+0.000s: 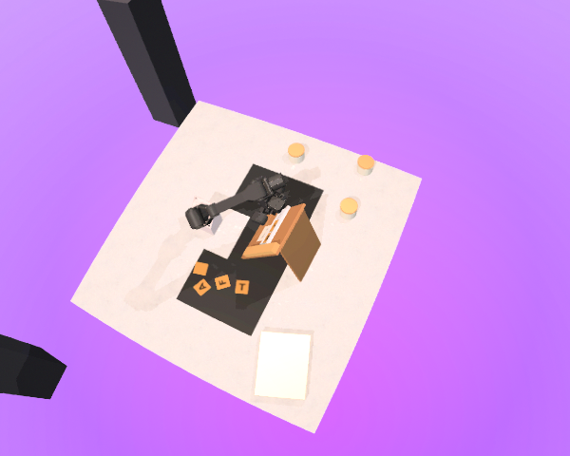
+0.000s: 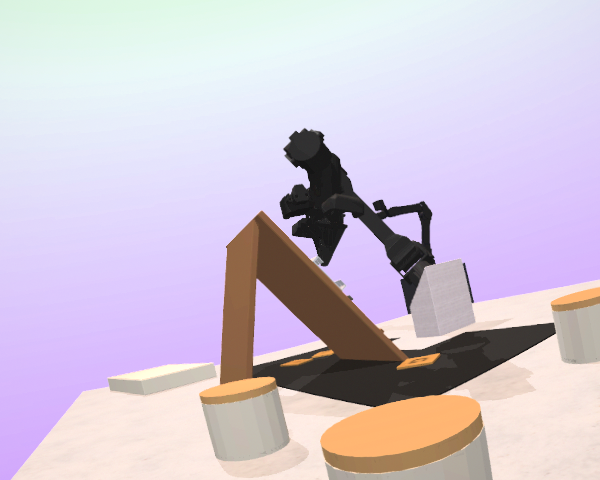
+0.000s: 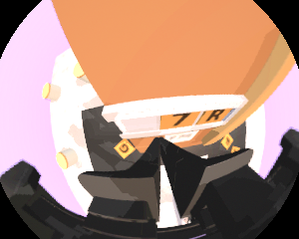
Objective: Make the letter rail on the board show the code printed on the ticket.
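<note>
The sloping wooden board [image 1: 300, 242] [image 2: 310, 289] [image 3: 169, 40] carries the white letter rail [image 1: 274, 226] [image 3: 133, 115]. In the wrist view the rail holds a tile reading 7 [image 3: 181, 119] and a tile reading R [image 3: 216, 116]. My gripper [image 1: 268, 216] [image 2: 321, 260] [image 3: 161, 150] is shut on nothing, its tips against the board just below the rail's left part. The ticket's print is hidden behind my fingers. Loose tiles lie on the dark mat [image 1: 226, 309]: a blank-faced one [image 1: 200, 268], A [image 1: 201, 287], F [image 1: 221, 282], T [image 1: 242, 287]. Another tile [image 2: 419, 360] [image 3: 124, 147] lies by the board's foot.
Three orange-lidded jars [image 1: 295, 151] [image 1: 365, 163] [image 1: 349, 206] stand behind the board; they also show in the exterior view [image 2: 243, 418] [image 2: 409, 439] [image 2: 587, 322]. A white pad [image 1: 282, 365] [image 2: 160, 377] lies near the front edge. A grey block [image 2: 440, 297] stands by the arm's base. Dark pillars [image 1: 147, 59] [image 1: 15, 363] stand off the counter.
</note>
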